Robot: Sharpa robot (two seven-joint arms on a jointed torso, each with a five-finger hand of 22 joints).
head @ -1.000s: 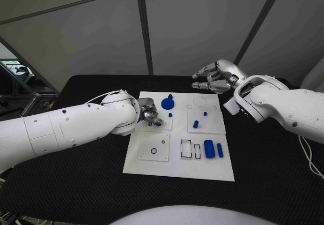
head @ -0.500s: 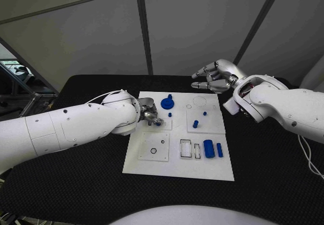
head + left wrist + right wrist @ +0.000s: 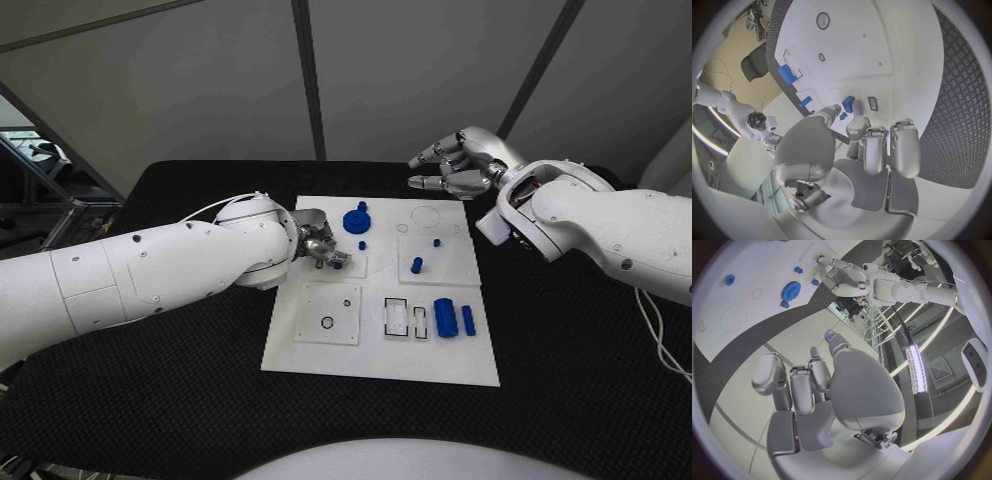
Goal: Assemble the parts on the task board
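Note:
The white task board [image 3: 378, 345] lies mid-table. My left hand [image 3: 320, 248] hovers over its far-left narrow rectangular plate and pinches a small blue part [image 3: 848, 104] between thumb and a finger, close beside a small rectangular slot [image 3: 872, 103]. A blue gear [image 3: 358, 220], a blue peg [image 3: 418, 265] and two blue cylinders [image 3: 456, 319] sit on the board. My right hand [image 3: 459, 165] is raised beyond the board's far right corner, fingers apart and holding nothing. From the right wrist view I see the gear [image 3: 791, 290] and the left hand [image 3: 842, 277].
Black table surface [image 3: 173, 390] surrounds the board. A square plate with a small ring [image 3: 329, 315] and two rectangular outlines [image 3: 404, 318] lie on the board's near half. My left forearm [image 3: 144, 275] crosses the table's left side.

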